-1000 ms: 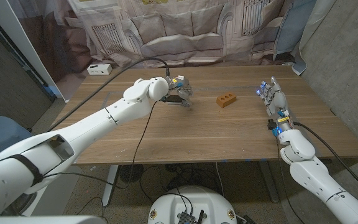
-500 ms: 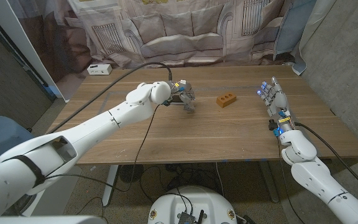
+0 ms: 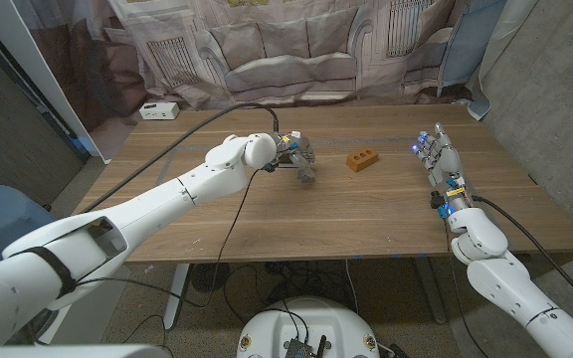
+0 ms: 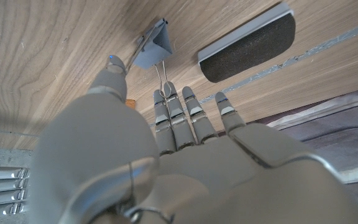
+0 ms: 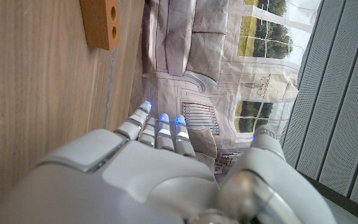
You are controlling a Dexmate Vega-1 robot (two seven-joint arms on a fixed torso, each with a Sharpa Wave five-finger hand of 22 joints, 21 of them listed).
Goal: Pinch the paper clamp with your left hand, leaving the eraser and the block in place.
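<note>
Left hand (image 3: 297, 155) over the table (image 3: 267, 219) centre-left, fingers (image 4: 178, 115) extended toward the clamp (image 4: 155, 50); thumb and fingertips on its wire handles, gripping it. Clamp is beside the eraser (image 4: 247, 43), apart from it. Block (image 3: 362, 159) sits to the right of the left hand. Right hand (image 3: 440, 159) at the right edge, fingers straight, holding nothing.

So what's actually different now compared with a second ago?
The left hand has moved a little to the right along the table, toward the block. In the left wrist view its thumb and fingers pinch the paper clamp by its handles. Block, eraser and right hand stayed put.
</note>
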